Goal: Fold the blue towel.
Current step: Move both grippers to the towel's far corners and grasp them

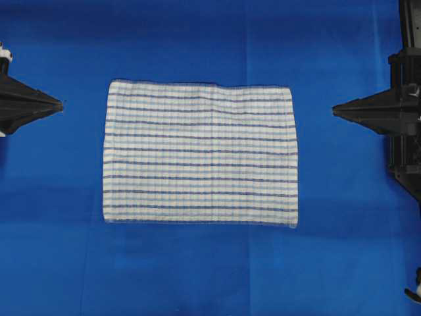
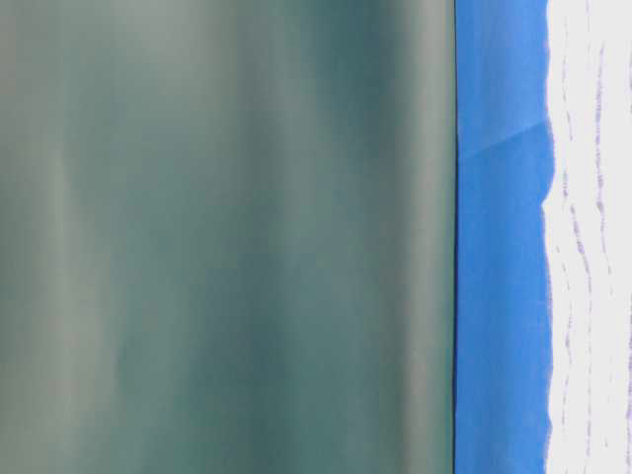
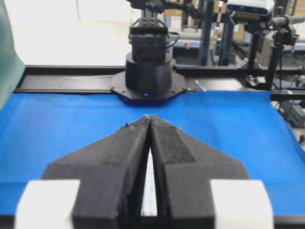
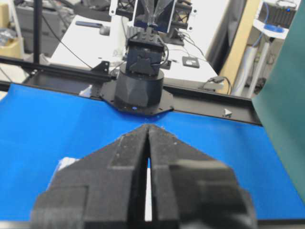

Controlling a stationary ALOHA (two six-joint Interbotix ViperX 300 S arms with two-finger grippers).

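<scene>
No text, label, brand, number or sign can be read in any view; the distant equipment behind the arms is too blurred to tell.

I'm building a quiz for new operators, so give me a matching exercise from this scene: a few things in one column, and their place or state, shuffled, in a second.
Things:
1. blue towel
2. left gripper
3. right gripper
4. table covering

Places or states:
A. shut, at the right edge of the overhead view, tip pointing left
B. plain solid blue, lying under everything
C. spread flat in the middle, striped and checked
D. shut, at the left edge of the overhead view, tip pointing right

Pairs: 1-C, 2-D, 3-A, 4-B
</scene>
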